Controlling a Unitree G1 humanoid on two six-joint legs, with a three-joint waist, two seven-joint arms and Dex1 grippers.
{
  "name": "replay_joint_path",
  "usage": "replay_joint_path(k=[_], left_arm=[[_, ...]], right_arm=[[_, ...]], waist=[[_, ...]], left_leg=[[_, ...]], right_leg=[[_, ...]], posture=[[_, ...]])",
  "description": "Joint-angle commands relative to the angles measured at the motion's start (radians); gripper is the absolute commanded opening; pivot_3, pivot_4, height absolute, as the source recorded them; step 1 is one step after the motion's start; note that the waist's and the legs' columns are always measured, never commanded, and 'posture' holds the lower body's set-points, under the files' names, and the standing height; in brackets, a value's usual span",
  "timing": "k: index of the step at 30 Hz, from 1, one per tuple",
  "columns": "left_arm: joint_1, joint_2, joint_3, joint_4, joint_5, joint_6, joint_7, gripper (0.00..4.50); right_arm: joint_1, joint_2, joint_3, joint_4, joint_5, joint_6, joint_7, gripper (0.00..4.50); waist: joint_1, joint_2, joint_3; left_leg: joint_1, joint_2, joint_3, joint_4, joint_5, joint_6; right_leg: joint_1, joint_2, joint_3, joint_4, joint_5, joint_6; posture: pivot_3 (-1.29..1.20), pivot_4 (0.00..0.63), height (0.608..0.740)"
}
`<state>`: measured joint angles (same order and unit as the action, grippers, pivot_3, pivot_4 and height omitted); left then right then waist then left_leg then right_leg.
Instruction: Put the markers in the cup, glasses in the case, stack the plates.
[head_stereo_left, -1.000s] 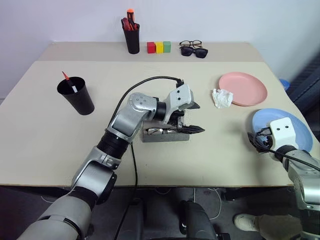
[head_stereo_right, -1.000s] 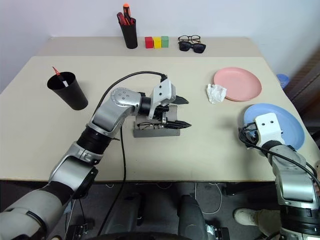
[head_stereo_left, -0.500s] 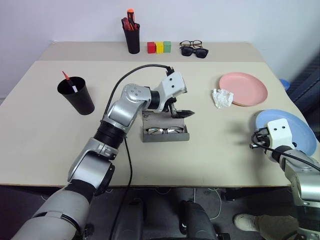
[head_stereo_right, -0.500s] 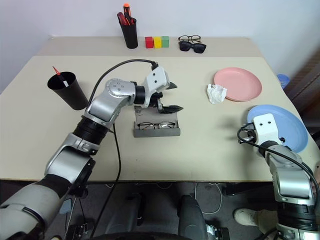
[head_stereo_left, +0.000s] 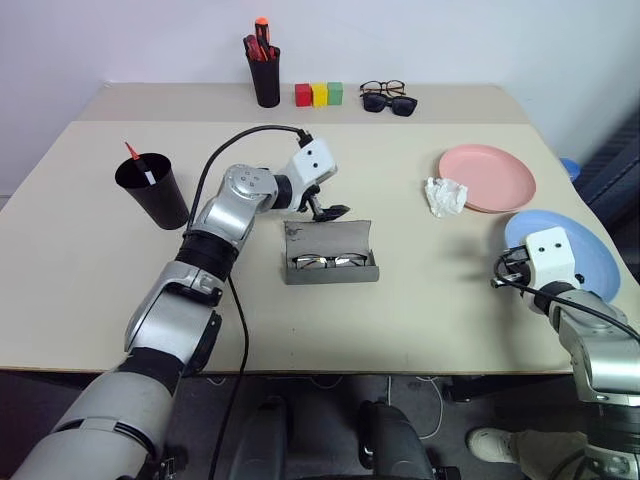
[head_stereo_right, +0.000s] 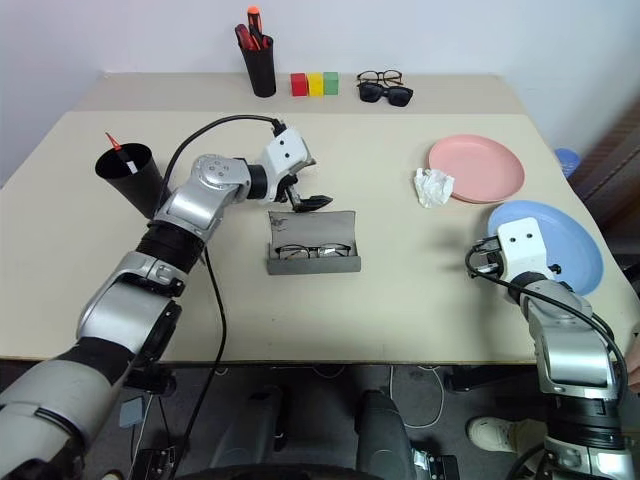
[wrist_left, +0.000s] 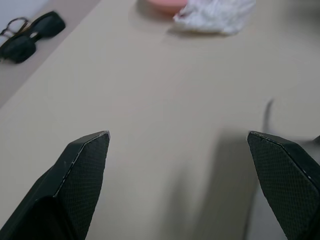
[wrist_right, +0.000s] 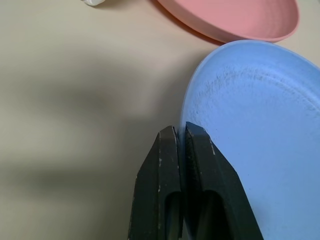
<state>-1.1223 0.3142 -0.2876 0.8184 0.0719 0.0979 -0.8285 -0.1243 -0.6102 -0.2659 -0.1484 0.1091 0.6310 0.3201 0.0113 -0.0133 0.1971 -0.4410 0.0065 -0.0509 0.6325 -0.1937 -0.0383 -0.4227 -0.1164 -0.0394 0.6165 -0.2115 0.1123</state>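
The grey case (head_stereo_left: 330, 240) lies open mid-table with the wire-framed glasses (head_stereo_left: 330, 262) inside it. My left gripper (head_stereo_left: 330, 212) hangs open just behind the case's back left corner, its fingertips (wrist_left: 95, 150) wide apart over bare table. The black cup (head_stereo_left: 160, 200) stands at the left with a red marker (head_stereo_left: 133, 157) in it. Far right lies the pink plate (head_stereo_left: 490, 175), with the blue plate (head_stereo_left: 585, 250) nearer me. On the blue plate's near left rim (wrist_right: 210, 80) my right gripper (wrist_right: 179, 131) is shut.
A crumpled white tissue (head_stereo_left: 443, 195) lies beside the pink plate. At the back stand a black pen holder (head_stereo_left: 265, 85) with markers, three coloured blocks (head_stereo_left: 318, 94), and sunglasses with dark-framed spectacles (head_stereo_left: 388, 100). A black cable (head_stereo_left: 250, 135) loops over my left arm.
My left gripper has drawn back from over the case toward the back left, leaving the glasses in plain sight. My right gripper has shut on the blue plate's rim.
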Motion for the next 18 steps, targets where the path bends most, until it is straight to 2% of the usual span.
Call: replay_joint_path(k=[1,6,11,14,18], left_arm=[[-0.085,0.014,-0.001,0.108,0.07,-0.103,0.077,4.5],[-0.147,0.018,-0.042,0.267,0.184,-0.194,0.188,4.5],[-0.155,-0.006,-0.045,0.356,0.197,-0.268,0.095,4.5],[-0.157,-0.013,-0.018,0.38,0.175,-0.245,0.011,3.61],[-0.16,-0.009,-0.015,0.382,0.182,-0.239,-0.019,1.55]], right_arm=[[0.001,-0.002,-0.002,-0.013,-0.017,-0.03,-0.008,0.05],[0.015,0.003,-0.003,-0.016,-0.018,-0.035,-0.012,0.05],[0.027,0.007,-0.005,-0.02,-0.014,-0.038,-0.014,0.05],[0.03,0.007,-0.008,-0.018,-0.013,-0.041,-0.015,0.0],[0.04,0.011,-0.015,-0.026,-0.008,-0.038,-0.019,0.0]], waist=[[0.001,0.0,0.0],[0.001,0.0,0.0],[0.001,0.0,0.0],[0.001,0.0,0.0],[0.001,0.0,0.0]], left_leg=[[0.0,0.0,0.0,0.0,0.0,0.0],[0.0,0.0,0.0,0.0,0.0,0.0],[0.0,0.0,0.0,0.0,0.0,0.0],[0.0,0.0,0.0,0.0,0.0,0.0],[0.0,0.0,0.0,0.0,0.0,0.0]], right_leg=[[0.0,0.0,0.0,0.0,0.0,0.0],[0.0,0.0,0.0,0.0,0.0,0.001],[0.0,0.0,0.0,0.0,0.0,0.001],[0.0,0.0,0.0,0.0,0.0,0.001],[0.0,0.0,0.0,0.0,0.0,0.001]], posture=[[0.0,0.15,0.74],[0.0,0.15,0.74],[0.0,0.15,0.74],[0.0,0.15,0.74],[0.0,0.15,0.74]])
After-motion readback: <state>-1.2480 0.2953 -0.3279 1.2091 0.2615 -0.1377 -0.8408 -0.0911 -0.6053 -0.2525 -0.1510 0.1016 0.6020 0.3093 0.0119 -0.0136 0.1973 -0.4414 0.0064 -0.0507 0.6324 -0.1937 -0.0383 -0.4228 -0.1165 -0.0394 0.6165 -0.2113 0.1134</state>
